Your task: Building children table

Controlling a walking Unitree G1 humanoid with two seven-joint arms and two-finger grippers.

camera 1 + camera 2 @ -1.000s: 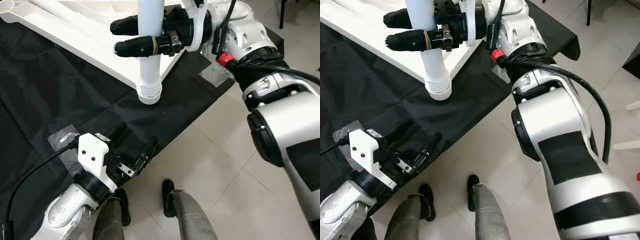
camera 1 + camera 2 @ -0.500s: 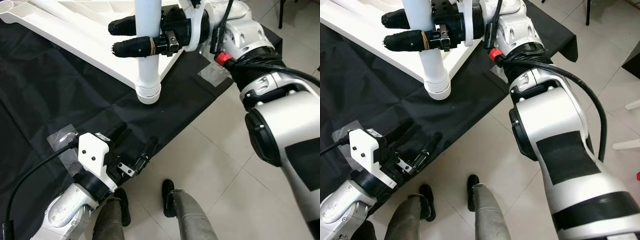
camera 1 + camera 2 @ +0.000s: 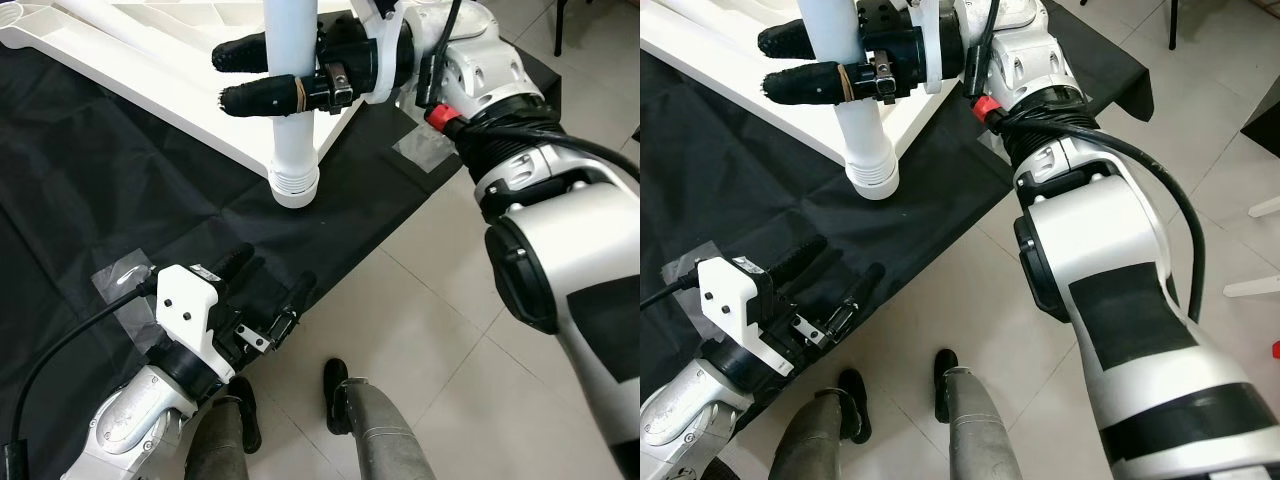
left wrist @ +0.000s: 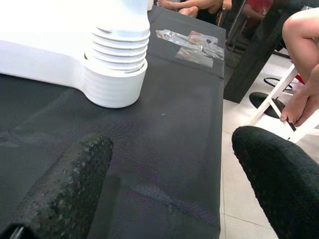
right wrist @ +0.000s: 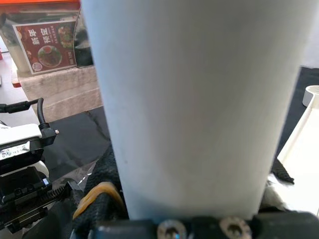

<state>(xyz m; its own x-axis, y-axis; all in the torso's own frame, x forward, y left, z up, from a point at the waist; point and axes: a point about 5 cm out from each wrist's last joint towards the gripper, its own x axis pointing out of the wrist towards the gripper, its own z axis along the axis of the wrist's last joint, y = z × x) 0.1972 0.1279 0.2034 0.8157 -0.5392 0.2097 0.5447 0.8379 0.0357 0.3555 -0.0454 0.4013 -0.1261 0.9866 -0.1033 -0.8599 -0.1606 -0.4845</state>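
While the white table leg [image 3: 292, 100] stands upright with its ribbed threaded end at the corner of the upturned white tabletop [image 3: 180, 95], the right claw [image 3: 250, 75] is clenched on the leg's shaft, one black finger on each side of the tube, reaching in from about three o'clock. The ribbed collar sits at the tabletop's near corner, low over the black cloth [image 3: 90, 190] that covers the work table, and from these views I cannot tell whether it is seated in a socket or merely resting against the edge. The step in hand looks like fitting or screwing this leg into its corner mount. The left claw [image 3: 268, 290] hangs at about seven o'clock from the leg, released, its two black fingers spread wide apart over the cloth's edge and holding nothing; in the left wrist view the ribbed end lies ahead between them, well apart from both. A strip of clear tape [image 3: 125, 280] pins the cloth beside that claw. The next move probably calls for keeping the leg square to the tabletop while turning or pressing it home, and the left claw could come in to steady the tabletop's corner so the panel does not slide on the cloth
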